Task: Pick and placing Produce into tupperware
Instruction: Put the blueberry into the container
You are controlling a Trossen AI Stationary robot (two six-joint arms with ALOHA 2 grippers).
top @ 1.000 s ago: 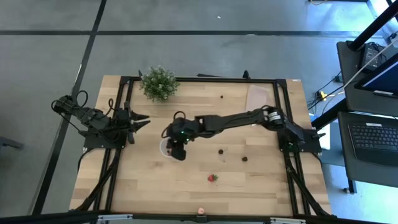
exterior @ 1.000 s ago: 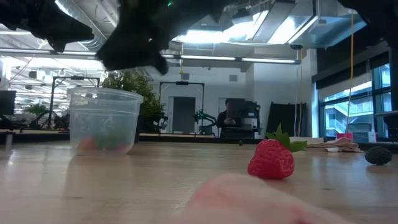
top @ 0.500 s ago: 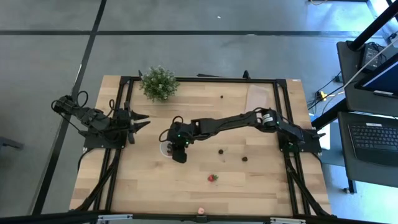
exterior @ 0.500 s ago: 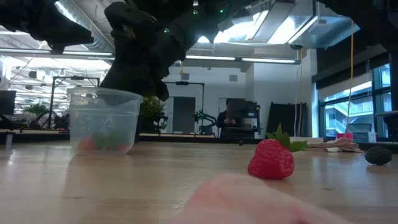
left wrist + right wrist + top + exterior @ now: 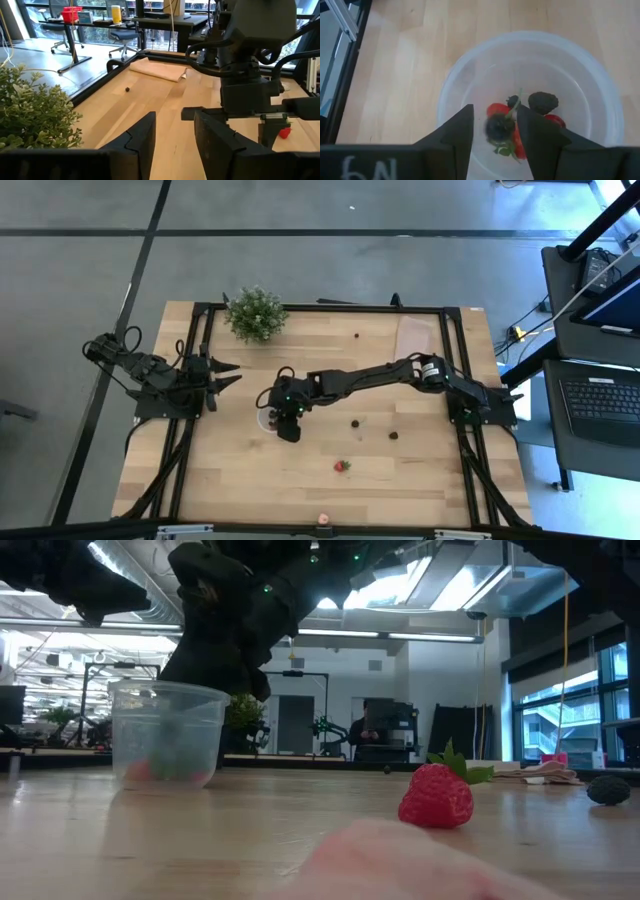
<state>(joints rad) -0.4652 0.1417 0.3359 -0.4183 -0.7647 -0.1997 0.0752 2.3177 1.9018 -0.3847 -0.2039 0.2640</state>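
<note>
- High view: the right gripper is stationed directly over the tupperware, left of table centre. Remaining produce lies well apart from it: a strawberry, two dark berries and, and one dark berry towards the far edge. The left gripper waits at the left rail beside the potted plant. Risk: any sideways move while the fingers are this low is likely to catch the rim and tip or shove the light cup.
- Low view: the tupperware stands upright on the table, red and green contents showing through its wall. The right arm looms just above its rim. A strawberry sits nearer the camera, apart from the cup.
- Left wrist view: the left gripper is parted with nothing between its fingers.
- Right wrist view: the right gripper is slightly parted, a dark round berry in the gap over the cup interior; whether the pads press on it or it is falling free cannot be told. Contents: at least two strawberries, one with green top, and two other dark berries. Risk: a berry released onto these could bounce out over the rim.
</note>
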